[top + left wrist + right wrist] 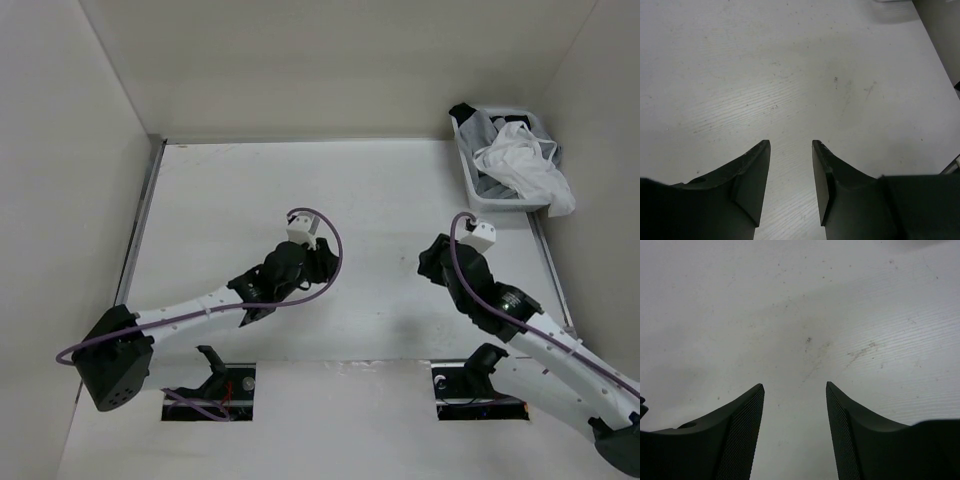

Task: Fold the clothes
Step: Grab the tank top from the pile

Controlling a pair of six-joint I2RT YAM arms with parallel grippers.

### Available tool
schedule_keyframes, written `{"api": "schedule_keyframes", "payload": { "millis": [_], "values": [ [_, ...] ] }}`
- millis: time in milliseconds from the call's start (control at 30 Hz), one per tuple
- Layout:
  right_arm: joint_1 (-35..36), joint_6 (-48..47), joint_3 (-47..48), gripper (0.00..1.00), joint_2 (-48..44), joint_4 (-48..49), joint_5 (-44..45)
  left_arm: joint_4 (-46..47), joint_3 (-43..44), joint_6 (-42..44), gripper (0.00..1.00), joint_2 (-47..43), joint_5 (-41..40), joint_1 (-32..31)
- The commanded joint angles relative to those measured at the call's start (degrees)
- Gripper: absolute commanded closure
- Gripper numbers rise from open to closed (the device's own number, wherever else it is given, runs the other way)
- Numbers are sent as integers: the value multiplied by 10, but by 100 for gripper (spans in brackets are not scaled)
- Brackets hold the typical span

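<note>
The clothes (525, 165), a crumpled white garment, lie heaped in a grey basket (468, 168) at the table's far right corner, spilling over its right side. Both arms hover over the bare white table, well short of the basket. My left gripper (322, 262) stands open near the table's middle; in the left wrist view its black fingers (752, 172) frame only bare tabletop around the left gripper (791, 145). My right gripper (432, 258) is open too, and the right gripper (795, 387) has nothing between its mesh-faced fingers (742, 427).
A dark cloth piece (470, 116) lies under the white garment in the basket. White walls close in the table on the left, back and right. Two cut-outs (210, 392) sit by the arm bases at the near edge.
</note>
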Motion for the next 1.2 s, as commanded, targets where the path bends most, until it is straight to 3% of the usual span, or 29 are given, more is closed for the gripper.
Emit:
{"api": "schedule_keyframes", "payload": {
  "millis": [0,133,300,367,467,633,733,867,1033,1167],
  "values": [
    [-21,-26,5,43,4,67,14,65,-36,-8,61,-16,14,10],
    [-71,-46,10,55,31,116,1,106,-69,-3,56,-28,6,14],
    [-175,-89,63,85,97,162,-33,114,-71,-7,54,-6,15,19],
    [-222,-102,94,90,130,168,-35,122,-77,-6,53,-7,15,22],
    [-313,-123,140,88,200,205,-41,132,-85,-8,53,-7,16,31],
    [-450,-133,231,59,366,283,-83,139,-90,-9,54,-10,28,46],
    [-494,-138,307,51,464,296,-121,157,-98,-10,53,-2,34,53],
    [-528,-157,406,46,581,292,-157,176,-105,-15,53,8,46,66],
    [-546,-158,475,43,656,302,-206,208,-117,-17,53,16,46,78],
    [-551,-148,508,53,689,296,-206,217,-116,-17,53,32,46,80]
  ]
}}
